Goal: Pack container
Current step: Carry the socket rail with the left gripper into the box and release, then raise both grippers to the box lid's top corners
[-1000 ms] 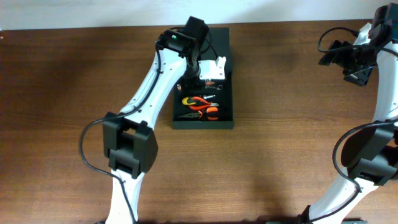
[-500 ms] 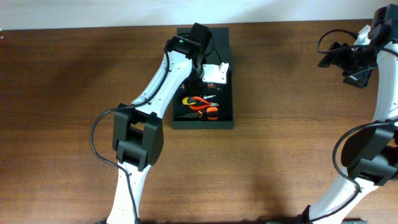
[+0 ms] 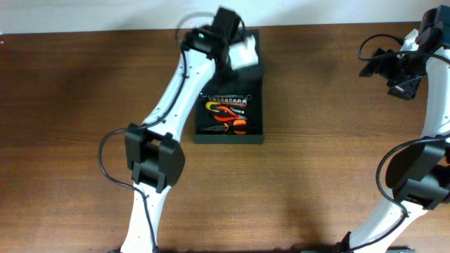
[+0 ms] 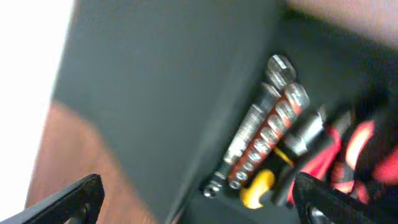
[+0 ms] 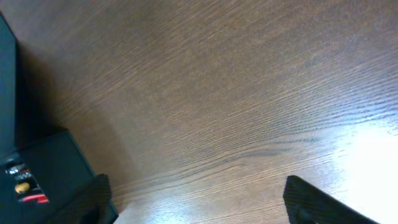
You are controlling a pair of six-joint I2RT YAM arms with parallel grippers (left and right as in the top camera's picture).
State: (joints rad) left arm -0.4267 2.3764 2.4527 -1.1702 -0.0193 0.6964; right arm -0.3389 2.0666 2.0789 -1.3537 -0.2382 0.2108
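The dark container (image 3: 254, 105) lies open on the table, midway between left and right. Inside it are a rail of silver sockets (image 3: 226, 98) and orange-handled pliers (image 3: 226, 117). My left gripper (image 3: 245, 55) hovers over the container's far end, open and holding nothing. Its wrist view shows the socket rail (image 4: 268, 142), a yellow piece (image 4: 257, 187) and red handles (image 4: 356, 148) past a dark container wall (image 4: 168, 81), with the left gripper (image 4: 199, 205) spread wide. My right gripper (image 3: 402, 76) hangs far to the right, open and empty. Its wrist view shows the right gripper (image 5: 205, 205) above bare wood.
The brown wooden table (image 3: 330, 176) extends all round the container. A corner of the container (image 5: 43, 168) shows at the left edge of the right wrist view. The table's far edge runs just behind the container.
My left gripper has opened and pulled back from the middle of the container toward its far end, uncovering the socket rail. The right arm has hardly moved.
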